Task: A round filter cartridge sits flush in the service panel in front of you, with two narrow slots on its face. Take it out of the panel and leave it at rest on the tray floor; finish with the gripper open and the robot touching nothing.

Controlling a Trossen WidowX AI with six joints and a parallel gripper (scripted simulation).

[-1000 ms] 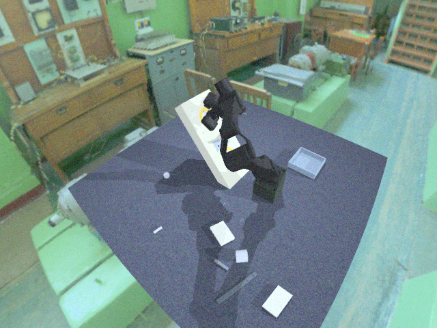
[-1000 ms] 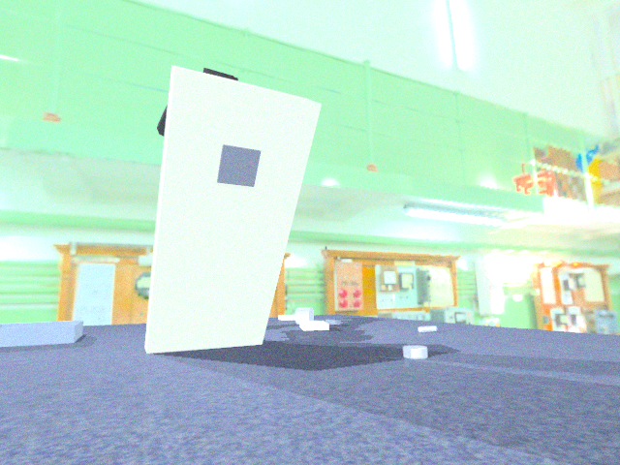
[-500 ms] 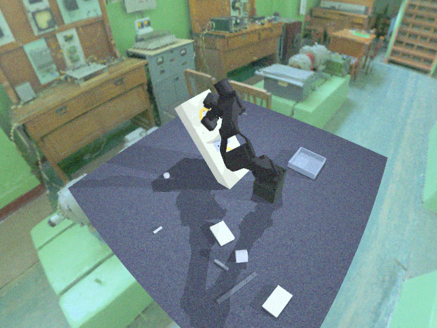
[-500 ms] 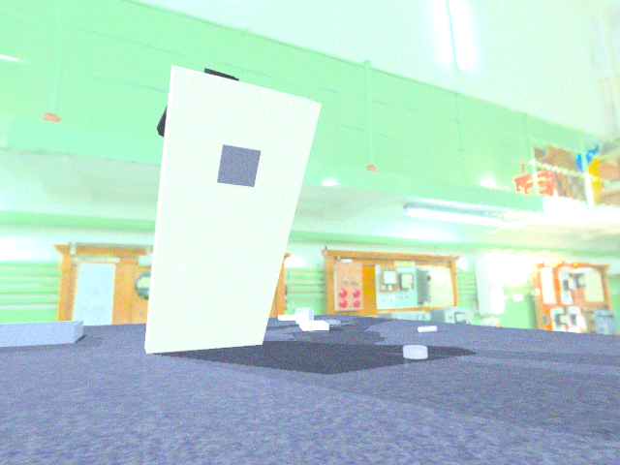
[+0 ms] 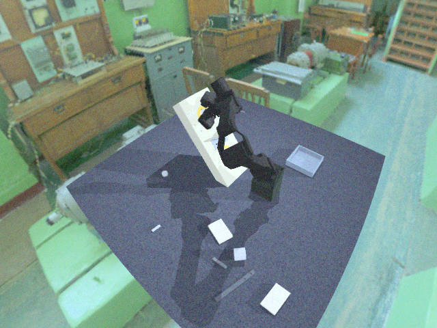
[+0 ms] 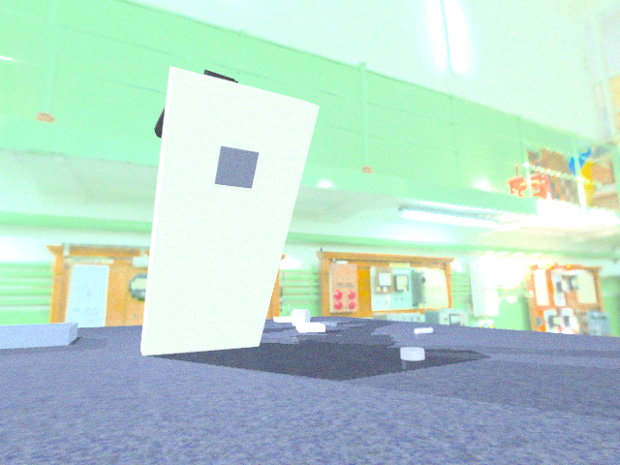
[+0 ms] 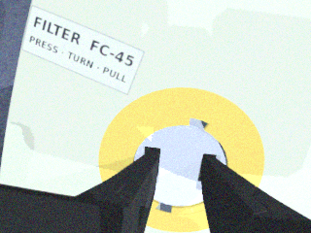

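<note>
The cream service panel point(image 5: 208, 141) leans on the dark table, and the exterior view shows its back point(image 6: 225, 215). In the wrist view the round pale filter cartridge point(image 7: 182, 162) sits flush in a yellow ring point(image 7: 243, 146), below a label point(image 7: 83, 49) reading FILTER FC-45, PRESS TURN PULL. My gripper point(image 7: 180, 160) is right at the cartridge face, its two dark fingers a narrow gap apart with their tips on the face. I cannot tell whether the tips are in the slots. The arm hides the cartridge in the top view, where the gripper point(image 5: 208, 114) is against the panel's upper part. The tray point(image 5: 304, 160) lies to the right of the arm's base.
A small white puck point(image 5: 164, 173) lies left of the panel. White blocks point(image 5: 220, 231) point(image 5: 240, 253) point(image 5: 275, 298), a grey bar point(image 5: 234, 285) and a small white peg point(image 5: 156, 228) lie near the table's front. A grey square point(image 6: 236, 167) marks the panel's back.
</note>
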